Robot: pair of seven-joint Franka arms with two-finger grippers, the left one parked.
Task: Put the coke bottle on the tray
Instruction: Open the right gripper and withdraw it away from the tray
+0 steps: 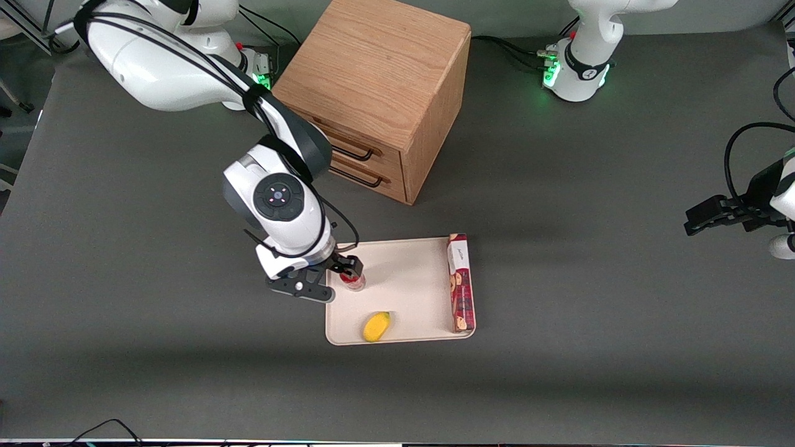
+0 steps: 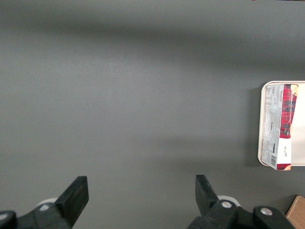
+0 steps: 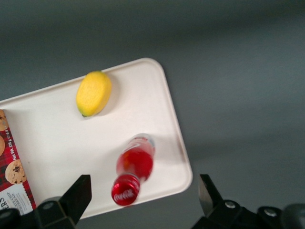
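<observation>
The tray (image 2: 265, 157) on the dark table (image 2: 133, 95) carries a red biscuit box (image 2: 282, 126) along its rim.

Your right arm reached out from its base and bent down over the table, wrist pointing straight downward. Your gripper (image 1: 335, 273) hung low, nearer the front camera than the arm's base, its two fingers (image 3: 76, 195) spread wide apart, gripping nothing.

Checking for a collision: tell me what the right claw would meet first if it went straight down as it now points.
Probably the coke bottle: the open right claw hangs over it, fingers apart and either side of its cap, with the tray underneath. Depth is unclear.
</observation>
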